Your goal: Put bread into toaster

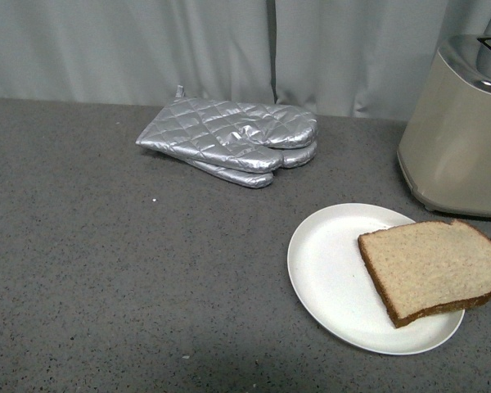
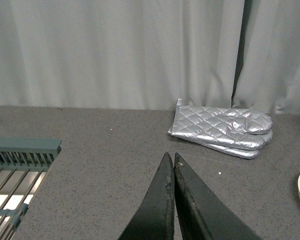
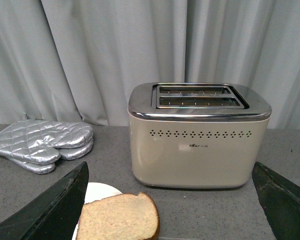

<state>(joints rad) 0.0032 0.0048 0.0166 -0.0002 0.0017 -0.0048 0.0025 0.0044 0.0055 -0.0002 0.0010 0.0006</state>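
Your right gripper [image 3: 170,167] is spread wide, its two dark fingers [image 3: 50,212] far apart with nothing between the pads. The bread [image 3: 117,217] lies just ahead of it, inside the span of the fingers and closer to the finger on the oven mitts' side. The slice lies flat on the white plate [image 3: 97,192], and the front view shows it hanging over the plate's rim on the toaster side. Straight beyond the bread from this gripper stands the toaster [image 3: 197,135], upright on the grey counter [image 1: 82,246]. Its two dark slots [image 3: 197,96] open upward in the shiny metal top, and it is near the plate but not touching it. The quilted silver oven mitts [image 3: 40,145] lie stacked well off to one side of this gripper, back by the pale curtain [image 3: 90,50]. Your left gripper [image 2: 170,157] is closed: its two fingers meet along their length and nothing is caught between them. Ahead of it, and slightly toward the plate side, are the same mitts, well clear of the fingertips. Only a sliver of the plate's rim shows at the edge of that view. On the left gripper's other side, close by, sits a grey-green wire rack [image 2: 15,170]. The bread and the toaster do not appear in the left wrist view. Neither arm shows in the front view.
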